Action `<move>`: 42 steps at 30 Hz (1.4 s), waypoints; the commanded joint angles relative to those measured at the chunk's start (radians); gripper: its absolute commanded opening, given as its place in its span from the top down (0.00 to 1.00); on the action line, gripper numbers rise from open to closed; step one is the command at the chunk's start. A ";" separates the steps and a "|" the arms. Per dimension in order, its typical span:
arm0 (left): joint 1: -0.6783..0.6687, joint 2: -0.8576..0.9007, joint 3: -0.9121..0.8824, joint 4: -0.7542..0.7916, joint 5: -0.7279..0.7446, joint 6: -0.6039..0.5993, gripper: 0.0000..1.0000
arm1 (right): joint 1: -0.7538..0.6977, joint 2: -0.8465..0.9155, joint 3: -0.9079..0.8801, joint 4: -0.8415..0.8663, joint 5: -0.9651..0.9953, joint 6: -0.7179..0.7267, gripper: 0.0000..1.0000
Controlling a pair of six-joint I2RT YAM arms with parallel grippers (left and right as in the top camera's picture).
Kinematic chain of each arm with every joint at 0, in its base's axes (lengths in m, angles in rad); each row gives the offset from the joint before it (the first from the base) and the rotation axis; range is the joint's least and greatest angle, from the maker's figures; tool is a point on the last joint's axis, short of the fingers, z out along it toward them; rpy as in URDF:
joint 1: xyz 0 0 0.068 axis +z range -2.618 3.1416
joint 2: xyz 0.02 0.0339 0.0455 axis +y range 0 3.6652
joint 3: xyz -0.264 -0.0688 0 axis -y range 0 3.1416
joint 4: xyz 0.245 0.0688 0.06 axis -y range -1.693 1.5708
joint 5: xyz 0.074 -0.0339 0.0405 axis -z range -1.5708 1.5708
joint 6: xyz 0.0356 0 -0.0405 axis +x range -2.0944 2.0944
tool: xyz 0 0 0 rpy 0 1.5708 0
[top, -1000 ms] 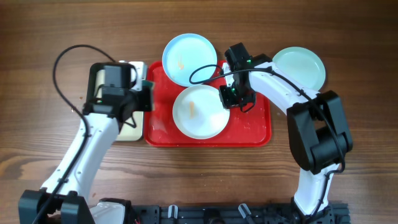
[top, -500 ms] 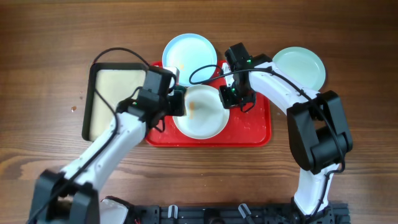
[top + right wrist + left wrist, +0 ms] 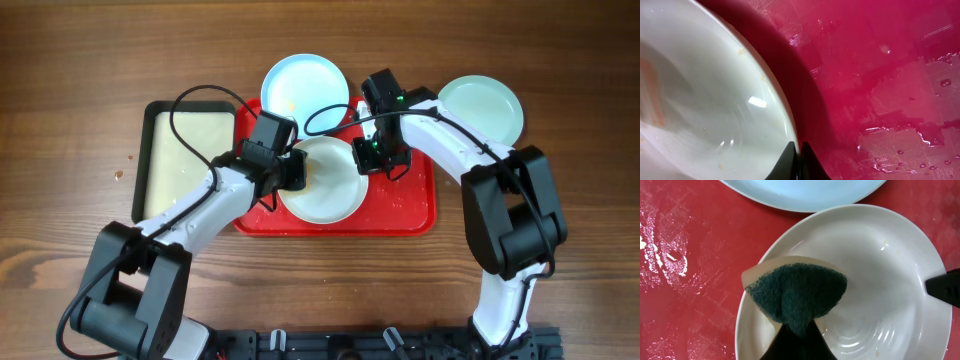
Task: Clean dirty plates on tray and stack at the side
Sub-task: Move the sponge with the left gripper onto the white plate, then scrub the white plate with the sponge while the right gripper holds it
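Observation:
A white plate (image 3: 325, 182) lies in the middle of the red tray (image 3: 405, 205). My left gripper (image 3: 298, 172) is shut on a green-faced sponge (image 3: 797, 292) and presses it on the plate's left inner side (image 3: 875, 275). My right gripper (image 3: 362, 155) is shut on the white plate's right rim (image 3: 785, 117). An orange smear (image 3: 652, 95) shows on the plate in the right wrist view. A pale blue plate (image 3: 305, 93) with a small orange smear rests on the tray's back edge. Another aqua plate (image 3: 481, 108) sits on the table at the right.
A black-rimmed tray with a cream inside (image 3: 185, 160) stands left of the red tray. The red tray's surface is wet (image 3: 670, 255). Wooden table (image 3: 560, 60) lies all around.
My left gripper has moved right from the black-rimmed tray onto the white plate with the sponge. The right gripper has stayed on the plate's rim.

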 commanded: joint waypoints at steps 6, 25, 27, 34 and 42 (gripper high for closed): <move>-0.005 0.037 -0.003 0.007 -0.019 -0.057 0.96 | 0.002 0.014 -0.008 -0.003 -0.009 -0.008 0.96; -0.005 0.224 -0.003 0.034 0.226 -0.145 0.96 | 0.002 0.014 -0.008 -0.002 -0.009 -0.008 0.96; -0.005 0.227 -0.003 0.046 0.273 -0.145 0.96 | 0.002 0.014 -0.008 -0.002 -0.009 -0.009 0.96; -0.005 0.227 -0.003 0.090 0.406 -0.145 0.96 | 0.002 0.014 -0.008 -0.001 -0.009 -0.009 0.96; -0.004 0.194 -0.002 0.124 0.501 -0.113 0.96 | 0.001 0.014 -0.008 -0.001 -0.008 -0.009 0.96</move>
